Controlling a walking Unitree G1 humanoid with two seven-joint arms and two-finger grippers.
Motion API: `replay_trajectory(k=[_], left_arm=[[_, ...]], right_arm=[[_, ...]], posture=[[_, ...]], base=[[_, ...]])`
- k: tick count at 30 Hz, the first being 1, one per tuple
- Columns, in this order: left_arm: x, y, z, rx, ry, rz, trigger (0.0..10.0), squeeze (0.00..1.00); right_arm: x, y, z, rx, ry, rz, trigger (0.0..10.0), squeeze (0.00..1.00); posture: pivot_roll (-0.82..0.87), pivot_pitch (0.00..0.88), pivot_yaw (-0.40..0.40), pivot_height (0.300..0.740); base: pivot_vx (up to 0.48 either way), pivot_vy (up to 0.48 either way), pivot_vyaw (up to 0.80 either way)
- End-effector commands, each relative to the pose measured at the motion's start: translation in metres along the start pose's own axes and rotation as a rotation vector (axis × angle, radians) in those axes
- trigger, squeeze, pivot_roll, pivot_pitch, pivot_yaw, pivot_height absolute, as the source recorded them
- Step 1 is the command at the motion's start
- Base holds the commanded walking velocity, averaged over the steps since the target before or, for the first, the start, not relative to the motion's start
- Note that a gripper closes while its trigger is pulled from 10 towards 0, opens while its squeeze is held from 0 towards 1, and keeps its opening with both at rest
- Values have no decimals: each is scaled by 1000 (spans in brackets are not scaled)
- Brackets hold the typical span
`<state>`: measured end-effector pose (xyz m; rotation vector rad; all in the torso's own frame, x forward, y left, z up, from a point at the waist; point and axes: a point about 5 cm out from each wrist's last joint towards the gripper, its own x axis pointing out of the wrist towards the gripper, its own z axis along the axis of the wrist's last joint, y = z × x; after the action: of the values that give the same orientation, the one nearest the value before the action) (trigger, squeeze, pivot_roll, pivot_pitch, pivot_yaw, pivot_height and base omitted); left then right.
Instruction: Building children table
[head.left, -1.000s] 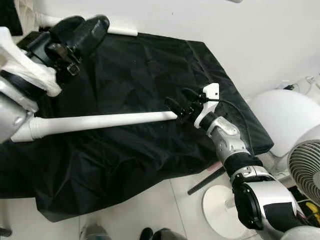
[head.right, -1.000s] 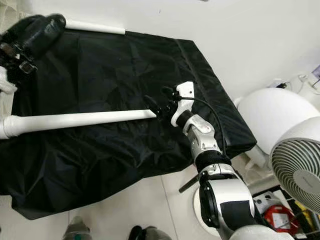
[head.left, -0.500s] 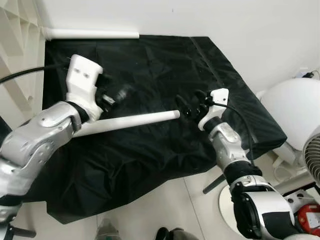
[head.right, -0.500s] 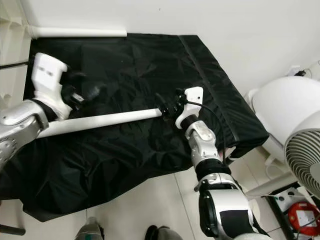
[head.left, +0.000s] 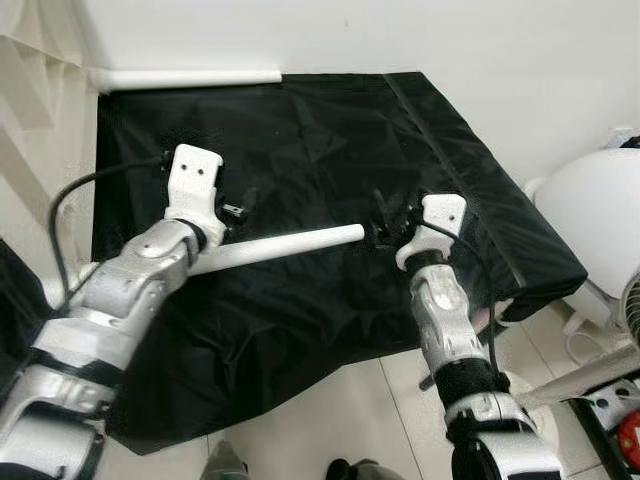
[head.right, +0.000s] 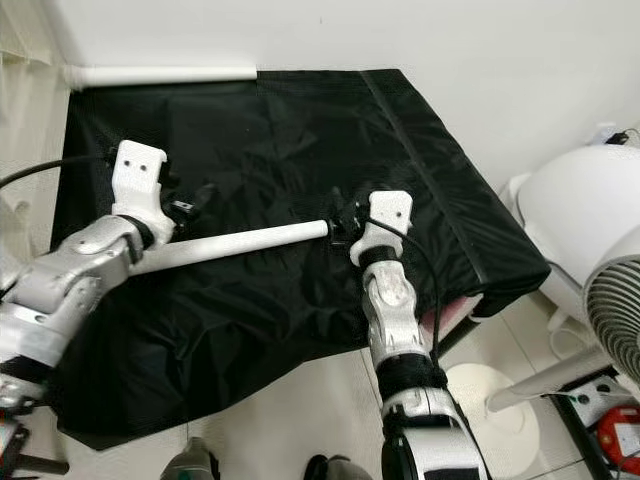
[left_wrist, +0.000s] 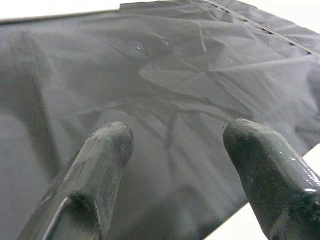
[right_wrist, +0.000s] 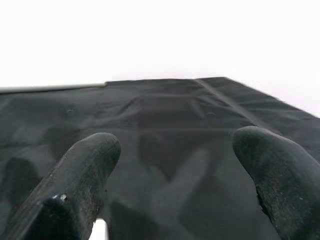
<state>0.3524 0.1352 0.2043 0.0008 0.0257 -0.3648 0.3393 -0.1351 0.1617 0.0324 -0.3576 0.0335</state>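
So counting it up: two white round tubes, one black wrinkled cloth (head.left: 330, 150) covering the whole work surface, two grippers.

Starting on the left, the left gripper (head.left: 238, 205) sits over the cloth with its fingers (left_wrist: 107, 150) spread apart and nothing between them, just black fabric ahead in the left wrist view. The long white tube table leg (head.left: 285, 246) lies on the cloth just beside and under that gripper, running from below the left forearm across toward the right arm. It isn't gripped by either one.

The second white tube (head.left: 185, 77) lies along the far edge of the cloth against the white wall, well beyond both sets of jaws.

The right gripper (head.left: 388, 218) is just past the near tube's free end, jaws also wide and empty, with cloth between the fingers (right_wrist: 87, 165) in the right wrist view. Whether a fingertip touches the tube end I can't tell.

Further right, off the cloth: a white rounded object (head.left: 595, 230), a white fan (head.right: 615, 305) with its round base (head.right: 490, 395) on the tiled floor (head.left: 330, 420).
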Motion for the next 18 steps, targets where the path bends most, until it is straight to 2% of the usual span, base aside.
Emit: replay_trajectory(k=[1, 4, 6, 11, 13, 18], left_arm=[[0, 10, -7, -13, 29, 124, 10000, 0], [0, 13, -7, -10, 11, 151, 10000, 0], [-4, 17, -14, -26, -34, 220, 10000, 0], [-11, 17, -21, -26, -74, 250, 10000, 0], [-14, 16, -31, -82, -84, 270, 10000, 0], [-15, 14, -34, -63, -112, 292, 10000, 0]], right_arm=[[-2, -2, 3, -15, -12, -16, 10000, 0], [-4, -3, 3, -38, -8, -27, 10000, 0], [-12, -4, 2, -27, 1, -34, 10000, 0], [-20, -4, 1, -32, 0, -32, 10000, 0], [-25, -5, -1, -52, 8, -38, 10000, 0], [-29, -7, -2, -63, 16, -47, 10000, 0]], posture=[[96, 76, 2, 740], [88, 74, 2, 740], [75, 54, -30, 740], [69, 35, -49, 740], [52, 7, -44, 740], [52, 7, -44, 740]], base=[[0, 0, 0], [0, 0, 0], [0, 0, 0], [0, 0, 0], [0, 0, 0], [0, 0, 0]])
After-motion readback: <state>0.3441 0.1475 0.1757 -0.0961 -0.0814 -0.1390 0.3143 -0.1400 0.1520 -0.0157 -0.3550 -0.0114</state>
